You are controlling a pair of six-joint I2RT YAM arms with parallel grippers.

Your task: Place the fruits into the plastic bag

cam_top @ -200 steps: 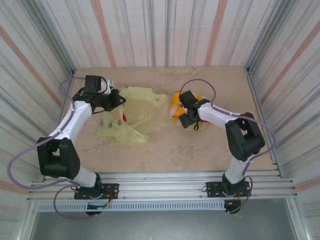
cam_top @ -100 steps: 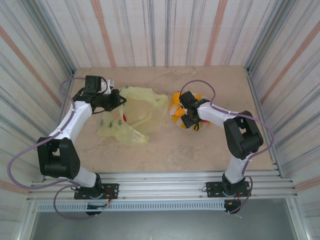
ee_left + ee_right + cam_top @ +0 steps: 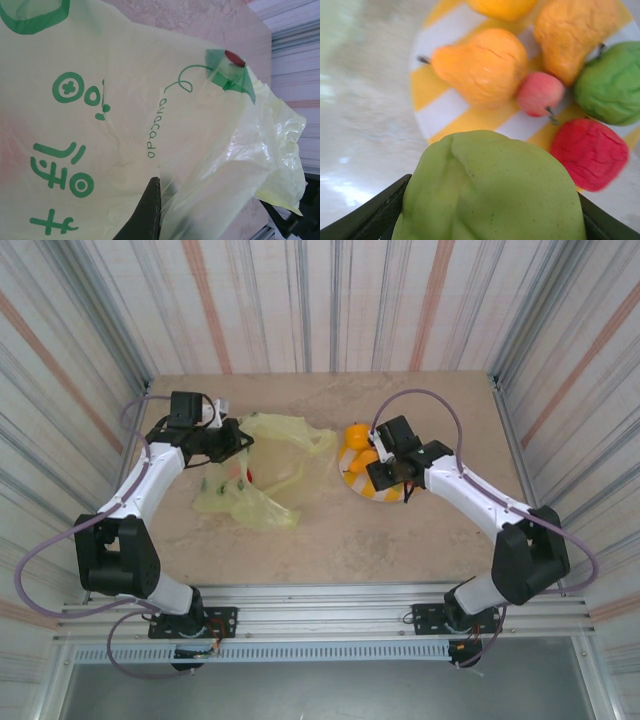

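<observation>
Lying stem-left, orange pear (image 3: pixel 482 67) sits beyond the clamped green fruit (image 3: pixel 490 190).

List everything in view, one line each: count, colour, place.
table: one, beige stone-look, under everything.
plastic bag: one, translucent yellow-green with green print, table's left side.
red item: one, inside the bag, unidentifiable.
plate: one, yellow-and-white striped, right of the bag.
fruits on the plate: six; three orange-yellow, one pink, one green, one red.
held green fruit: one, between the right fingers, above the plate.
left fingers: black, at the bag's edge; grip unclear.
right fingers: black, closing on the held green fruit.
</observation>
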